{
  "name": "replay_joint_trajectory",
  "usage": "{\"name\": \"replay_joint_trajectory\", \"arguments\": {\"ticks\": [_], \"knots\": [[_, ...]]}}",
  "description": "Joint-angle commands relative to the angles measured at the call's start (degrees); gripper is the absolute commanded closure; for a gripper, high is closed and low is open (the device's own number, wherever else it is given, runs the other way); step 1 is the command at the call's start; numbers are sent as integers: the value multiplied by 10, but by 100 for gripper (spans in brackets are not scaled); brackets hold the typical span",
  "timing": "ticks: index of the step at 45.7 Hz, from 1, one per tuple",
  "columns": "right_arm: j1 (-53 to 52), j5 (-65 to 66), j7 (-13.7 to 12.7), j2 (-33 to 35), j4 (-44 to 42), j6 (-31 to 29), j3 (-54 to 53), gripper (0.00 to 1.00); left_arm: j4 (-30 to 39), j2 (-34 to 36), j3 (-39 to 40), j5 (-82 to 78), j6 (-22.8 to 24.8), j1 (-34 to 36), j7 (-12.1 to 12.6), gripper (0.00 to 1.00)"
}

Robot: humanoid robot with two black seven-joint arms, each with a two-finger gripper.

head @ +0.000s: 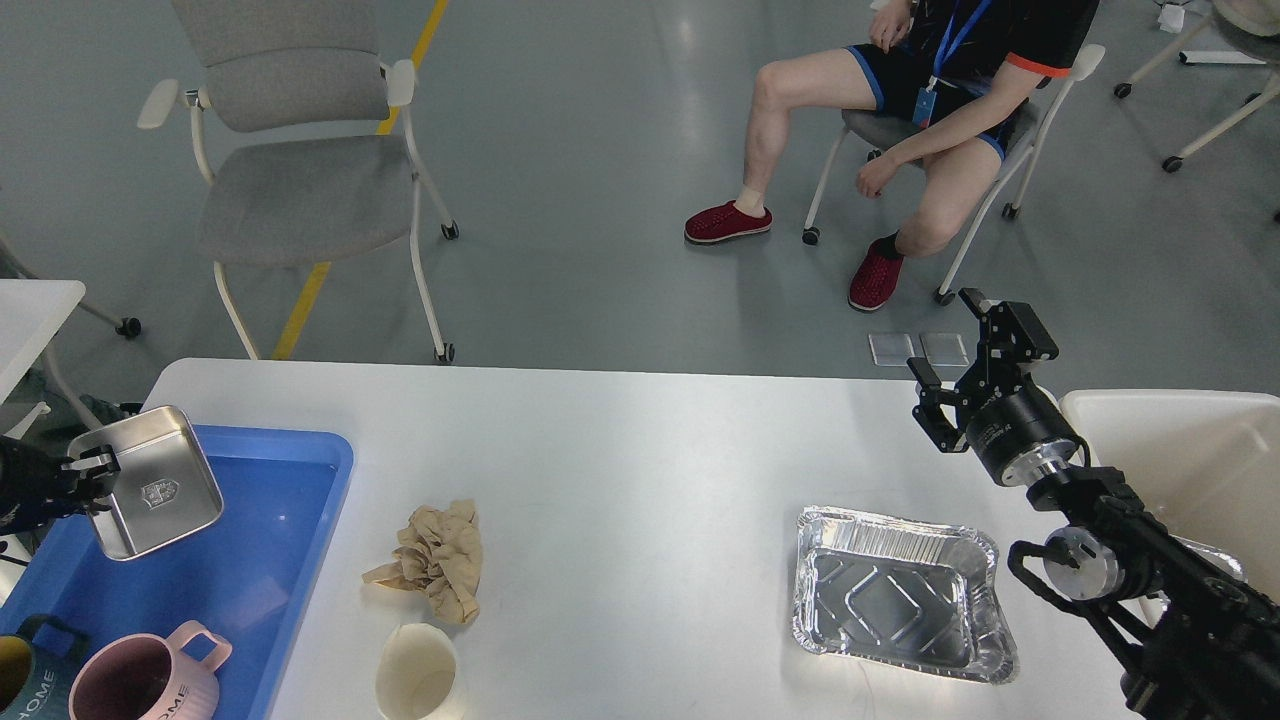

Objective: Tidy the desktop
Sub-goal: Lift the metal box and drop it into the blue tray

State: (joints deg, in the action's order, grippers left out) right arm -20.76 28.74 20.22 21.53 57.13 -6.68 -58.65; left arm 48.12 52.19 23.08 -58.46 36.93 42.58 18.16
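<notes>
The white desktop (pixel 620 470) fills the lower half of the head view. My left gripper (pixel 92 478) is at the far left edge, shut on the rim of a steel tray (pixel 150 482), held tilted above the blue plastic tray (pixel 250 560). My right gripper (pixel 968 358) is open and empty, raised above the desktop's right side. On the desktop lie a crumpled brown paper wad (pixel 435 558), a paper cup (pixel 417 675) at the front edge, and an empty foil tray (pixel 900 592).
A pink mug (pixel 145 680) and a dark mug (pixel 25 670) stand in the blue tray's near end. A white bin (pixel 1190 460) stands at the right. A grey chair (pixel 300 170) and a seated person (pixel 900 110) are beyond the desktop.
</notes>
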Motion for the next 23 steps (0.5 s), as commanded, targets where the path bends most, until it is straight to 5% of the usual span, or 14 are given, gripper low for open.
{"name": "replay_joint_trajectory", "arguments": {"ticks": [1,17,23], "knots": [[4,0,0,0,1,-1,0,0,-9,-28,-1,9,-44,-12,-2,100],[7,0,0,2,2,-1,1,0,-16,-65,-5,9,-87,-70,-1,99],[7,0,0,1,2,-1,1,0,-16,-65,0,10,-106,-77,-2,76]]}}
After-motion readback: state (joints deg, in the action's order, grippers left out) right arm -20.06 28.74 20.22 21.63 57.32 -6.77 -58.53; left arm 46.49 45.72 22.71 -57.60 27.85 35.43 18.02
